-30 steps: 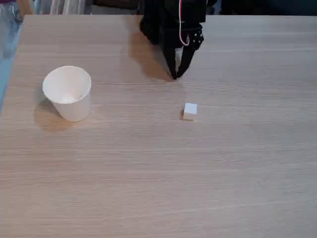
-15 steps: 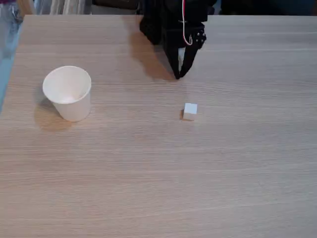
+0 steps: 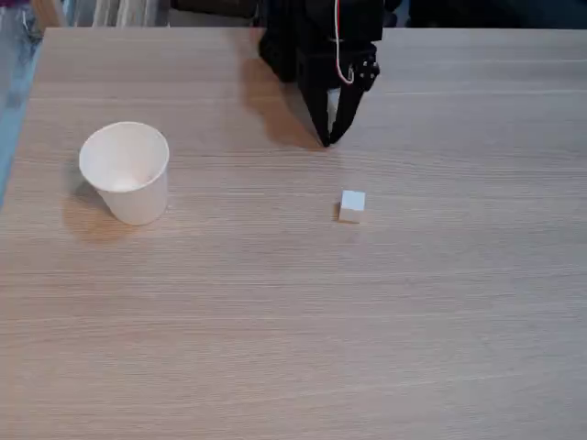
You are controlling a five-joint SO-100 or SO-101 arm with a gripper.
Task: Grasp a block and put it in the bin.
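A tiny white block [image 3: 351,205] with a tan lower edge lies on the wooden table [image 3: 293,312], right of centre in the fixed view. The bin, a white paper cup [image 3: 126,171], stands upright at the left, its inside bare. My black gripper [image 3: 326,141] hangs from the arm at the top centre, pointing down at the table. Its fingers meet at the tips with nothing between them. The tips sit above and slightly left of the block, well apart from it.
The black arm base [image 3: 312,37] stands at the table's far edge. A strip of floor and blurred items run along the left edge [image 3: 14,55]. Bare wood spreads across the near half of the table.
The gripper has hardly moved; its tips stay near the same spot. Block and cup have not moved.
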